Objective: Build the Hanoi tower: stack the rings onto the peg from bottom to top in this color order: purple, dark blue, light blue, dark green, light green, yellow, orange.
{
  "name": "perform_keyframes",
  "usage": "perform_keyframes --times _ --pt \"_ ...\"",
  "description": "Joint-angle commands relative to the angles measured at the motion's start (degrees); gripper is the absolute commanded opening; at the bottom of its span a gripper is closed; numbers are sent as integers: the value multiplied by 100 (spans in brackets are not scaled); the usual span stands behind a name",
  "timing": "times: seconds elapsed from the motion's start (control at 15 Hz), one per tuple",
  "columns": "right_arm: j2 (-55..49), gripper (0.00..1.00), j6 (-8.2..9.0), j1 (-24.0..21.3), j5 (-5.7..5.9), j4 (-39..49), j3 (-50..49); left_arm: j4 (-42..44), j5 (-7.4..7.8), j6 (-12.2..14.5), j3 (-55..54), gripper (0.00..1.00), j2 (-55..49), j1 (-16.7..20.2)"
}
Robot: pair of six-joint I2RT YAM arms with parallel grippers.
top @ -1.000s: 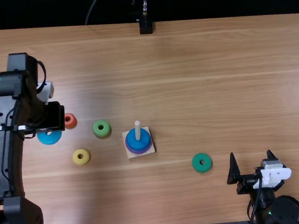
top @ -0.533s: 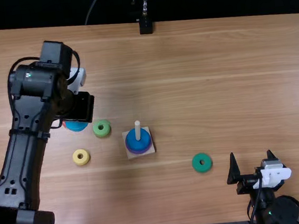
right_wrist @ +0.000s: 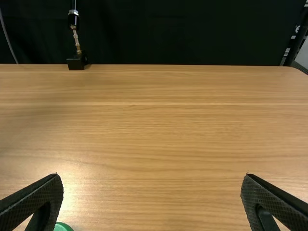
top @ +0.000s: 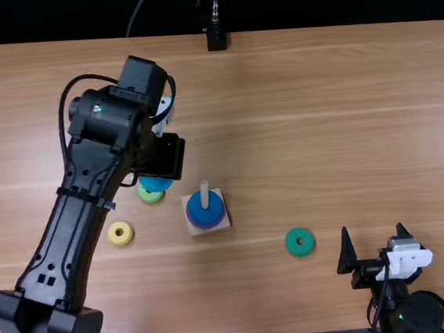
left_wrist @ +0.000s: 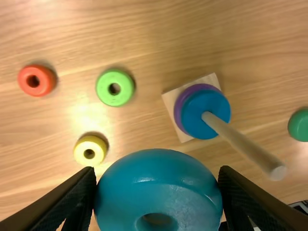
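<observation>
"Where is the light blue ring [left_wrist: 159, 192]?"

"Clasped between the fingers of the left hand [left_wrist: 156, 174], above the tabletop [top: 345, 139], near the peg [left_wrist: 245, 147]."

"How should it go on?"

"Its hole ought to be centred over the tip and the ring kept level before any lowering; the hand should part only once it is well down the shaft."

"And the base [left_wrist: 169, 99]?"

"It bears the peg, with the purple ring [left_wrist: 182, 95] beneath the dark blue ring [left_wrist: 194, 103]."

"The right hand [right_wrist: 152, 178]?"

"Spread wide."
</observation>
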Motion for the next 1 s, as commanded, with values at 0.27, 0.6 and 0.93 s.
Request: perform_keyframes --times 0.27,0.6,0.93 --pt "-73 100 -7 -73 -8 -388 -359 -9 35 -420 261 0 143 -388" --pt "-73 100 -7 -73 -8 -388 -359 -9 35 -536 419 0 152 -687" --pt "-73 100 -7 -73 -8 -388 -359 1 35 -811 419 0 161 -907"
